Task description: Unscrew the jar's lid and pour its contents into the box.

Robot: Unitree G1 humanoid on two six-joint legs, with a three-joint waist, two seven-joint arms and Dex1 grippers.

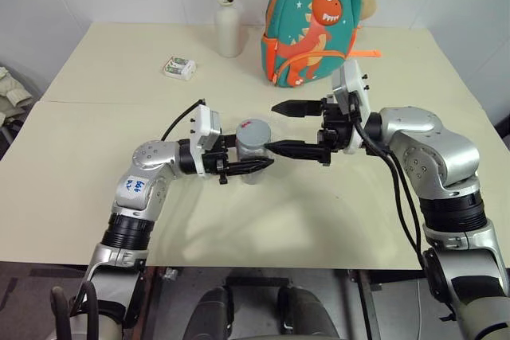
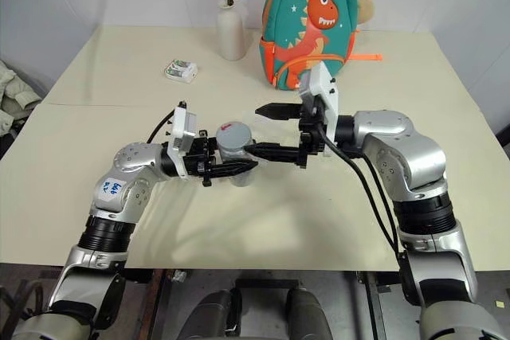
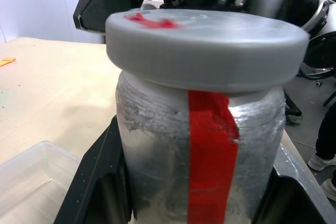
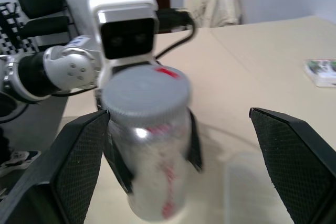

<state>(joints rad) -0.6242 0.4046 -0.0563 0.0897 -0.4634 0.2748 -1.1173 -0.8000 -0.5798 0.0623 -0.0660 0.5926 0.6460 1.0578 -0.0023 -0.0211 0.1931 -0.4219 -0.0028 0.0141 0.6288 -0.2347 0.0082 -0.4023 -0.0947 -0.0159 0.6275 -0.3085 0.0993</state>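
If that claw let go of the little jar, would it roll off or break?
The jar is a round cylinder, so on its side it would probably roll. It looks rigid, and the left gripper clamps it without denting it. Its grey lid is wider than the body, so it may be slightly top-heavy.

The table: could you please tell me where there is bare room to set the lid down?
Free: the cream table's near-left area beside the left arm, and the stretch right of the teal dinosaur backpack. Crowded: the far middle, with the white vase, backpack and white-and-green packet, and the centre, where both pincers flank the grey-lidded clear jar.
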